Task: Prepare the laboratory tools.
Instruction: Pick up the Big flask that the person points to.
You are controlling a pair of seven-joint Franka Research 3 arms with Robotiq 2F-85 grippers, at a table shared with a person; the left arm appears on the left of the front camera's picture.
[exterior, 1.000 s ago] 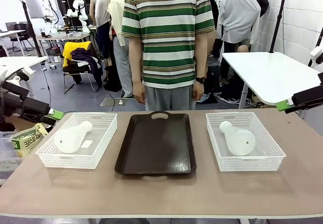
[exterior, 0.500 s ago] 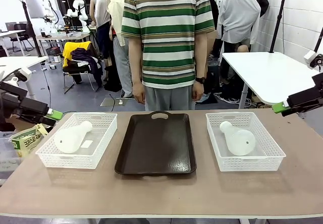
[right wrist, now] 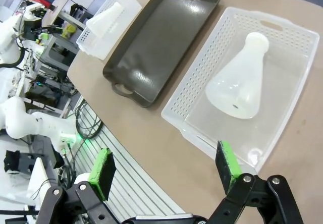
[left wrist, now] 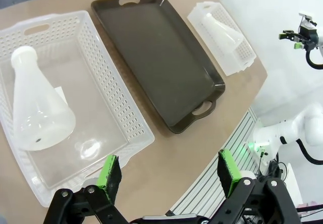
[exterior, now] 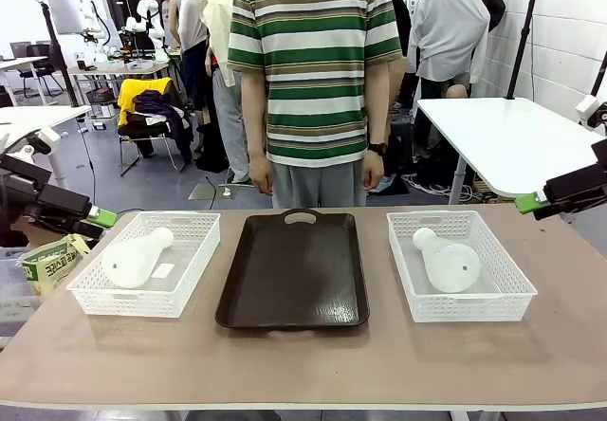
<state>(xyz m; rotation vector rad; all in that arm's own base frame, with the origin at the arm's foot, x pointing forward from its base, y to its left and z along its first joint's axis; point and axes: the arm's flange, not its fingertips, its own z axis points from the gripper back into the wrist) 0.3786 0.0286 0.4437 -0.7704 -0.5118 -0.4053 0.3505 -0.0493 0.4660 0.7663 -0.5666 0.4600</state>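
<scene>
Grey-blue floor [exterior: 161, 189]; white block wall [exterior: 569, 23] at right; white table [exterior: 512, 141] before it; chair [exterior: 140, 133] at left, draped with yellow and dark clothing; lighting even, indoor.

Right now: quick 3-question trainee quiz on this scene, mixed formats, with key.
1. True or false: the left flask lies on its side in the left basket, and the right flask lies on its side in the right basket.
2. The brown tray sits: A) between the two baskets; B) stacked on the left basket; C) upside down on the right basket.
3. Fill in: the left gripper and the right gripper hold nothing, and their jaws are ___.
Key: 1 true; 2 A; 3 open.
</scene>
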